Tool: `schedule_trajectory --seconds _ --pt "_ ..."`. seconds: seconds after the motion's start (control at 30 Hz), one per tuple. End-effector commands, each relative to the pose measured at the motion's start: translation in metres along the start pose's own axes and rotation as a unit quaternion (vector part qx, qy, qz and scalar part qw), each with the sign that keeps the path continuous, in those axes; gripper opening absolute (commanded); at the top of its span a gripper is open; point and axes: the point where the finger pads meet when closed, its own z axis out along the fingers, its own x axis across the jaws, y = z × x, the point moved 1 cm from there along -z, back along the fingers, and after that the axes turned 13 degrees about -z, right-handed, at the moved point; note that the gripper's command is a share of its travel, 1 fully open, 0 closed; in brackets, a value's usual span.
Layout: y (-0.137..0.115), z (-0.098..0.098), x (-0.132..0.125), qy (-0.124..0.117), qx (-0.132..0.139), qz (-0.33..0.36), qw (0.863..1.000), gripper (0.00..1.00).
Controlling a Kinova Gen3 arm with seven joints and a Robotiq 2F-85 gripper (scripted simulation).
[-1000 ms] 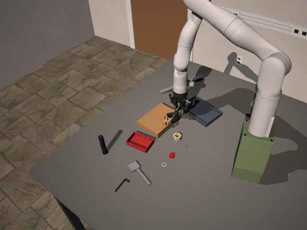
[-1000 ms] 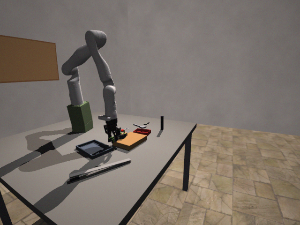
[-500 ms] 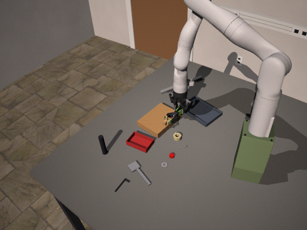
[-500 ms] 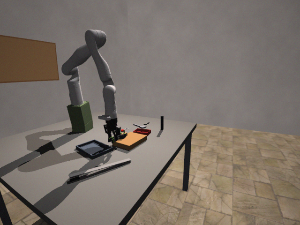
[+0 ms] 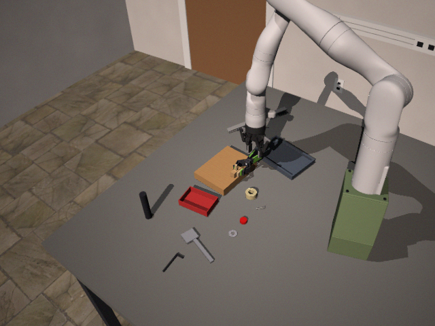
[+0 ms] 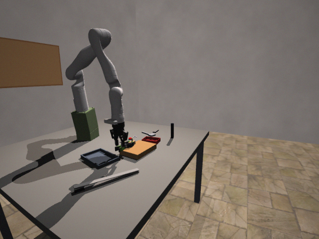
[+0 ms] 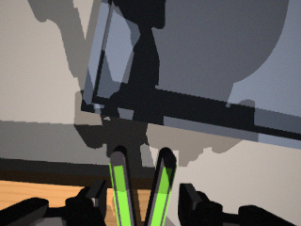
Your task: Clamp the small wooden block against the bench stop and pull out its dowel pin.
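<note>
Two fingers of the gripper (image 5: 254, 151) (image 6: 120, 143) (image 7: 143, 192) standing part-spread astride the spring clamp (image 5: 256, 156) (image 6: 118, 148) (image 7: 121, 198), squeeze unclear | block (image 5: 232, 174) lying on bench board (image 5: 217, 168) (image 6: 141, 149) (image 7: 56, 198), clamp reaching over its edge | needing handles easing evenly, block staying flat
</note>
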Motion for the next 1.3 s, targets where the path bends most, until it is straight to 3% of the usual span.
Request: schedule_trajectory --seconds 0.0,0.73,1.27 --pt "0.0 -0.009 -0.001 -0.001 0.0 0.0 1.0 0.54" --pt "0.0 -0.052 -0.001 -0.001 0.0 0.0 1.0 0.54" --pt "0.0 -0.059 -0.001 -0.001 0.0 0.0 1.0 0.54"
